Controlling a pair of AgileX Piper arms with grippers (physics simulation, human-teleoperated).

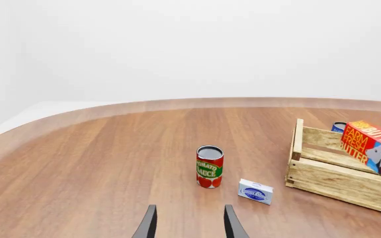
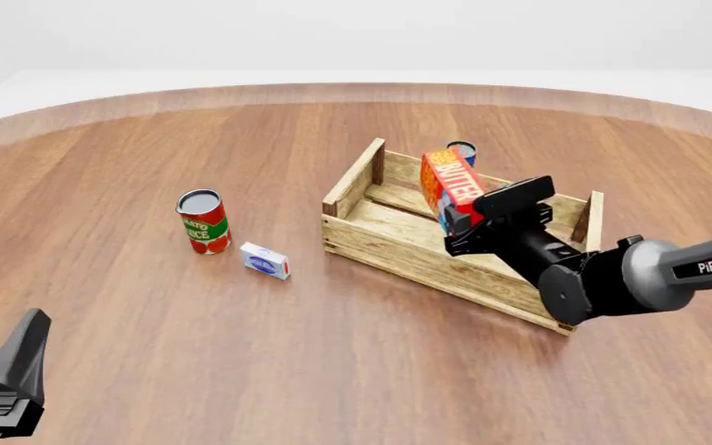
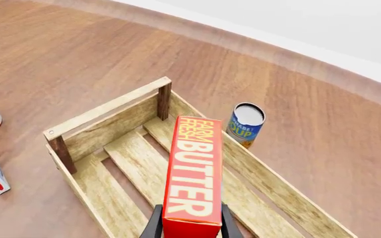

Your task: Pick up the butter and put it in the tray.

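Item: butter [image 2: 451,186], red-orange carton lettered "FARM FRESH BUTTER", clasped at its near end by the right gripper [image 2: 459,225], one black finger on either long side as the right wrist view shows; carton held raised above the tray's interior, long axis running toward 11 o'clock in the front view, not resting on the floor slats. Item: tray [image 2: 387,248], open crate of light wooden slats with darker corner posts, set at about 2 o'clock from table centre in the front view, skewed to the table edge. Item: right arm, dark with grey "PiPER" link, entering from 4 o'clock. Item: left gripper [image 1: 189,224], low at 7 o'clock of the front view, fingers parted and grasping nothing, well apart from the tray. Item: tomato sauce can [image 2: 203,222], upright, at 9 o'clock of the tray. Item: small white-blue box [image 2: 264,260], just beside that can toward 4 o'clock. Item: blue soup can [image 3: 245,124], upright, standing outside the tray just beyond its far wall. Item: table [image 2: 146,352], brown wood grain, curved far edge
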